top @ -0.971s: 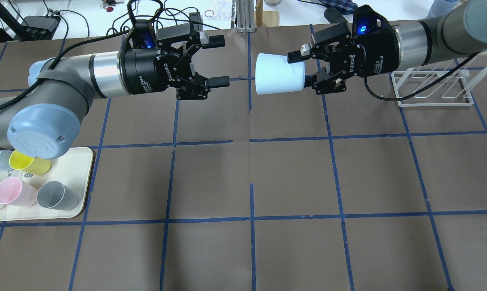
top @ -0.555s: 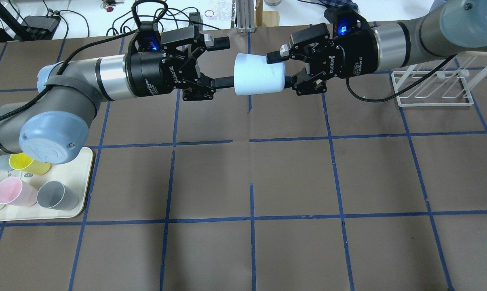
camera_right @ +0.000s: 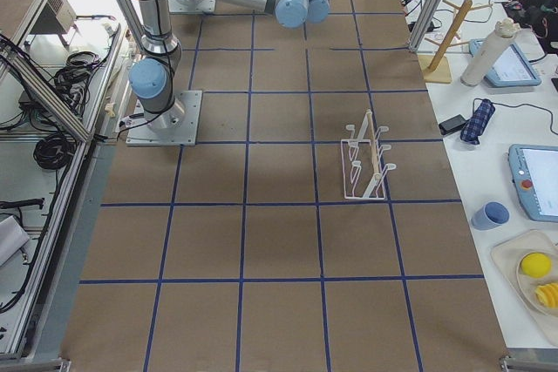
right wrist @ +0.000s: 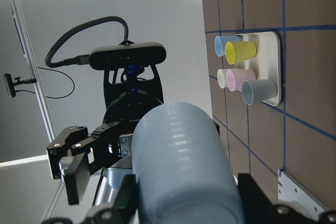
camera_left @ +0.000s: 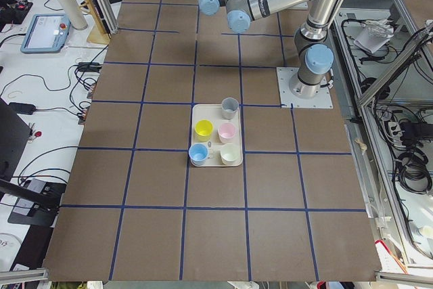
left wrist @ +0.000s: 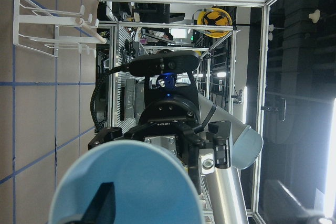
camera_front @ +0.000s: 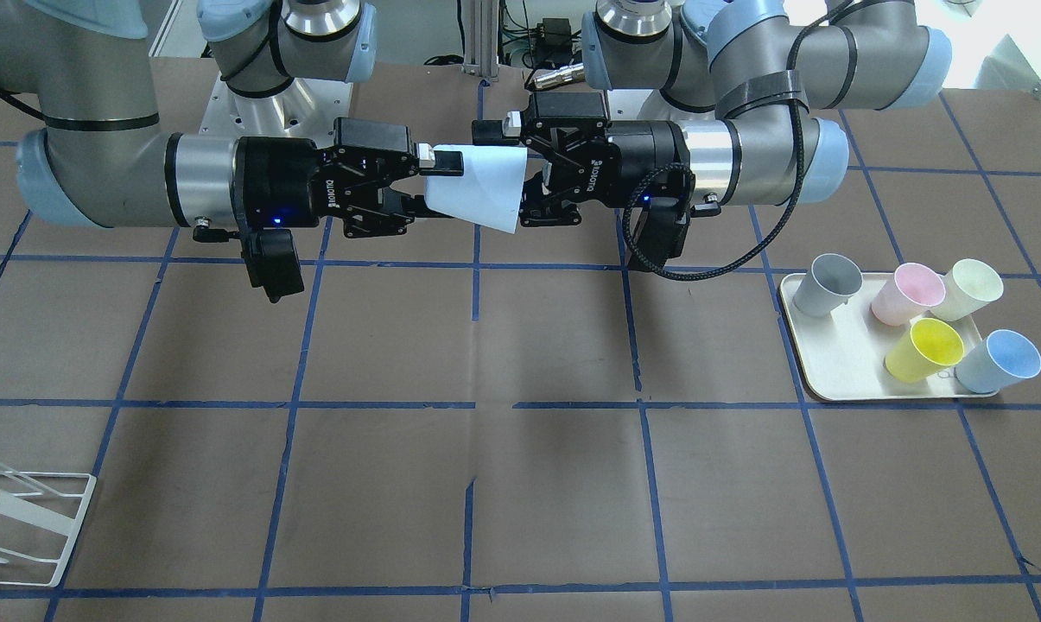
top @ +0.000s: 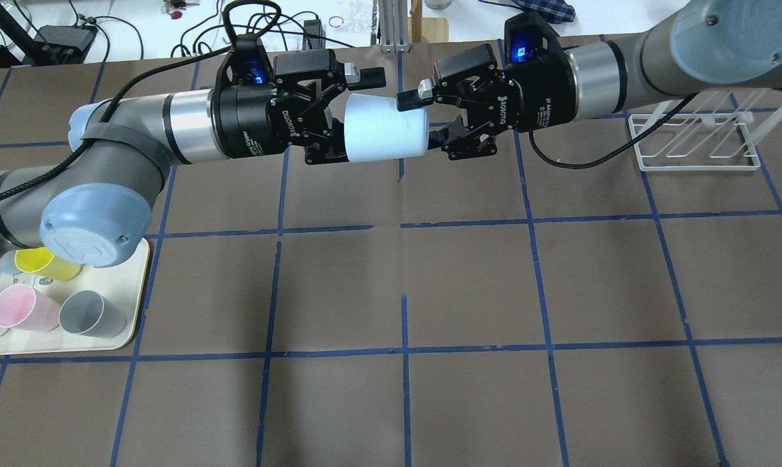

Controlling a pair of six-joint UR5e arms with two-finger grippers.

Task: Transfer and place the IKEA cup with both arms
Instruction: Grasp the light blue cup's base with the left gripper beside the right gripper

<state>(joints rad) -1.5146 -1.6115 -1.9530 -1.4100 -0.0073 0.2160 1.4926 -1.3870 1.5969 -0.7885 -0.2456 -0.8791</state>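
The pale blue IKEA cup [top: 384, 126] hangs on its side above the table's far middle, wide mouth toward the left arm. My right gripper [top: 416, 120] is shut on its narrow base end. The cup fills the right wrist view [right wrist: 181, 166] between the fingers. My left gripper [top: 365, 117] is open, with one finger inside the cup's mouth and the other outside. One finger shows clear of the far rim; the cup hides the other. In the front view the cup [camera_front: 481, 194] sits between the right gripper [camera_front: 445, 186] and the left gripper [camera_front: 503, 177]. The cup's rim fills the bottom of the left wrist view [left wrist: 126, 182].
A cream tray [camera_front: 796, 345] at the robot's near left holds a grey cup [camera_front: 825, 285], a pink one [camera_front: 904, 292], a pale one [camera_front: 968, 288], a yellow one [camera_front: 924, 348] and a twin blue cup [camera_front: 999, 360]. A white wire rack [top: 692, 139] stands at the far right.
The right arm carried the cup to the left and the left arm advanced to the right. The open left fingers, once apart from the cup, now straddle its wall at the rim, one finger inside.
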